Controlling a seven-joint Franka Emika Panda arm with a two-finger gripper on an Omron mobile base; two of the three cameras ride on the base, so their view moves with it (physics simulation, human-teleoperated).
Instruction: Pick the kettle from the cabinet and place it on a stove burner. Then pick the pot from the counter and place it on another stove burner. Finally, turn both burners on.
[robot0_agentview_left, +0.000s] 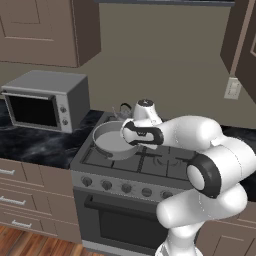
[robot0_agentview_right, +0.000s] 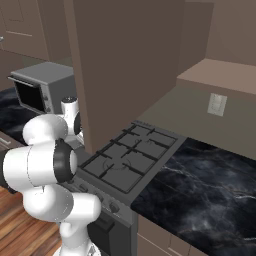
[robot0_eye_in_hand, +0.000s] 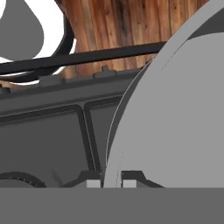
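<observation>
The wide grey pot (robot0_agentview_left: 111, 140) is over the left burners of the stove (robot0_agentview_left: 150, 162), with its base at the level of the grates. My gripper (robot0_eye_in_hand: 111, 183) is shut on the pot's right rim, and the thin wall (robot0_eye_in_hand: 175, 122) runs up between the two fingertips. In the left base view my hand (robot0_agentview_left: 142, 134) is at that rim. The kettle (robot0_agentview_left: 124, 108) stands at the back left of the stove, mostly hidden behind the pot and my wrist. The front knobs (robot0_agentview_left: 125, 188) line the range's face.
A grey microwave (robot0_agentview_left: 45, 100) sits on the black counter (robot0_agentview_left: 35, 142) left of the stove. A brown cabinet door (robot0_agentview_right: 125, 65) hangs open over the stove's right side. The right burners (robot0_agentview_right: 142, 150) are bare, with more counter (robot0_agentview_right: 205, 200) beyond.
</observation>
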